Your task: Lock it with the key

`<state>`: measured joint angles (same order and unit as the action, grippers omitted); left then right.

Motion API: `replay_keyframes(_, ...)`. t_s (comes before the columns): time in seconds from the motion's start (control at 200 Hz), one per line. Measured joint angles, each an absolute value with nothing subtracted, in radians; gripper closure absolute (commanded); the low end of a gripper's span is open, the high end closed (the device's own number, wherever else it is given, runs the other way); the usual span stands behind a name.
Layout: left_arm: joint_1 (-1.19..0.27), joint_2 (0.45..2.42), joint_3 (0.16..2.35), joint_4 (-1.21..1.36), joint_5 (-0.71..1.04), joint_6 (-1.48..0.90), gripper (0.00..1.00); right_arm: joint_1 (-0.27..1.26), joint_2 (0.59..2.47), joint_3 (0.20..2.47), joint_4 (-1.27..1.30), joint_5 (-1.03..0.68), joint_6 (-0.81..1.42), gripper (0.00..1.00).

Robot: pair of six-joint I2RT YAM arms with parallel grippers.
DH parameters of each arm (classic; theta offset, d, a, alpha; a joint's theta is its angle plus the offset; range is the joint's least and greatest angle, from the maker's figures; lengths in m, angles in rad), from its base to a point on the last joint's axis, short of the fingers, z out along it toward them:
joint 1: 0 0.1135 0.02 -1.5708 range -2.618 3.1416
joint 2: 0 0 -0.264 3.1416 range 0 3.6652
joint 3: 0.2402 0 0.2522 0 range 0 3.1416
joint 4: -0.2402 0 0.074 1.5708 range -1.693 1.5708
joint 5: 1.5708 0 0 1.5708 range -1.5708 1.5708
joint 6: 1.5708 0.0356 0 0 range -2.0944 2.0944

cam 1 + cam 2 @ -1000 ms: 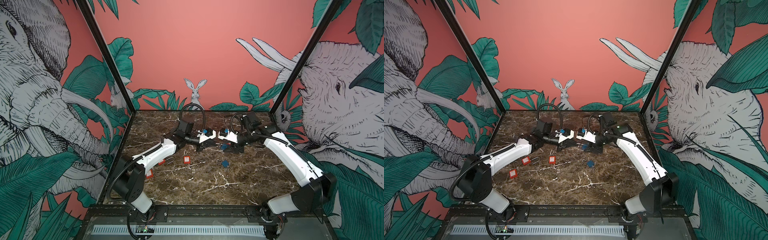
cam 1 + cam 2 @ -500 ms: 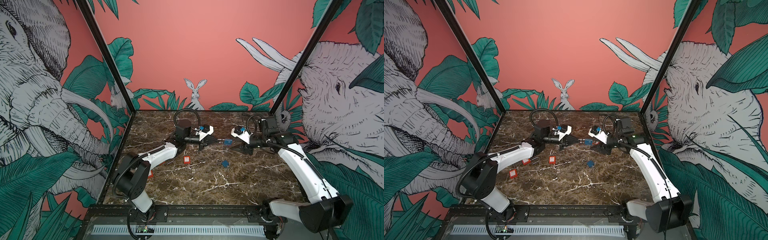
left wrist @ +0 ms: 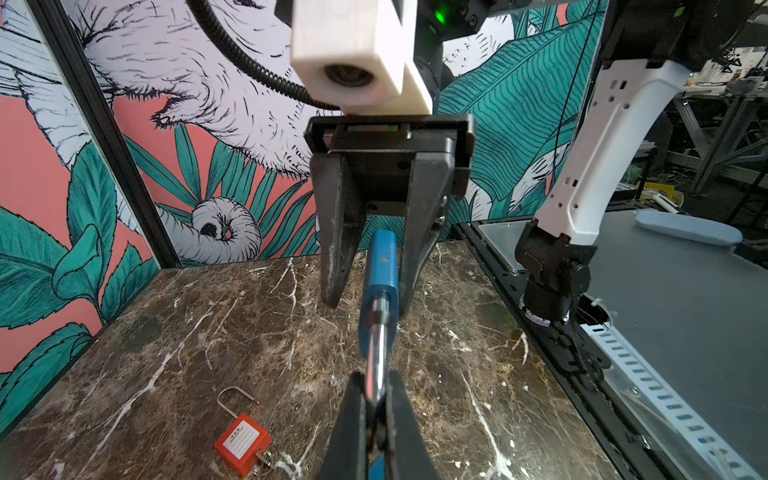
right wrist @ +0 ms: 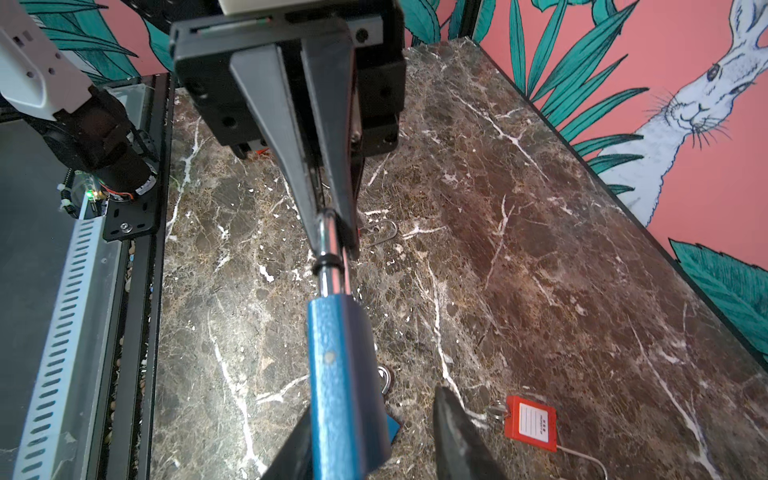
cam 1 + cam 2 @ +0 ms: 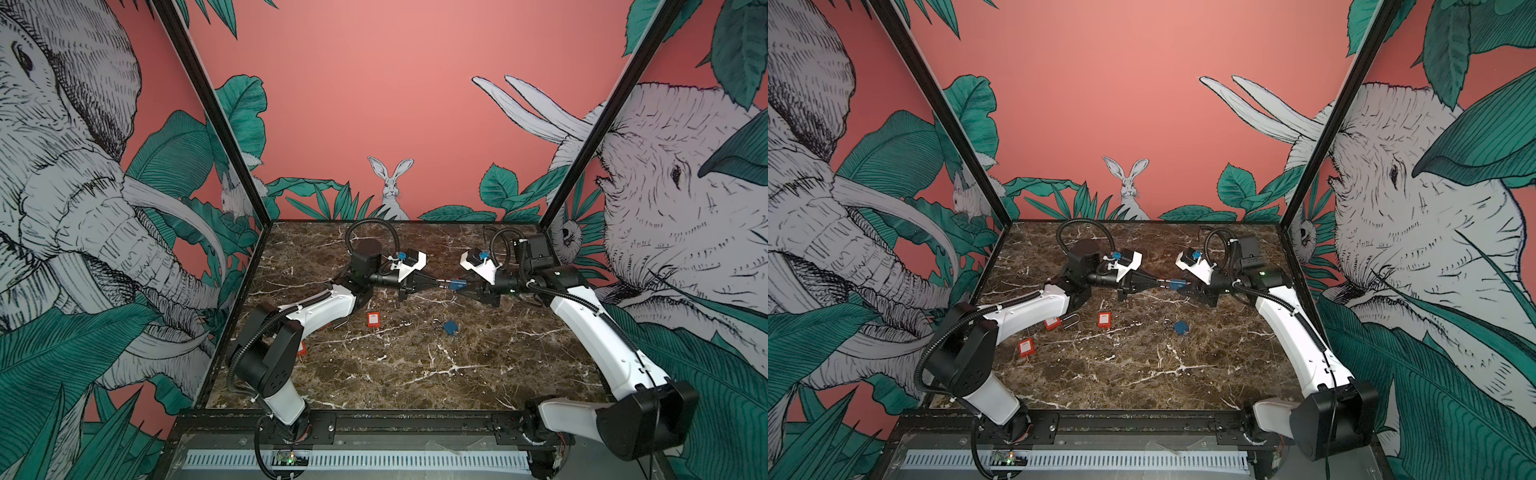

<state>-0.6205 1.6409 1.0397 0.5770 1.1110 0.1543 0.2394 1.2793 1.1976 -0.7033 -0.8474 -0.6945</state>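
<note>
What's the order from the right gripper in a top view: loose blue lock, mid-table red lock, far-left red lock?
1. Loose blue lock, just in front of the right gripper.
2. Mid-table red lock, further left.
3. Far-left red lock, farthest left, toward the front.

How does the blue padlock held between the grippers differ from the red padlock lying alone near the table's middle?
The blue padlock has a blue body; the red padlock has a red one with a white label. The blue padlock is held off the table; the red padlock lies flat on it. The left gripper is shut on the blue padlock's shackle; nothing touches the red padlock. Both have metal shackles.
</note>
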Motion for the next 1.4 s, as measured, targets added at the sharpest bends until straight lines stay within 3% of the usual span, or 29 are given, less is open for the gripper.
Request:
replay_keyframes(0.765,-0.622,1.64,1.04,0.566,1.072,0.23,1.0,0.236,1.313,1.209,-0.73,-0.97,-0.664,0.95)
replay_keyframes(1.401,-0.614,1.668,1.041,0.56,1.058,0.145,1.0,0.284,1.307,1.153,-0.592,-0.848,-0.677,0.98)
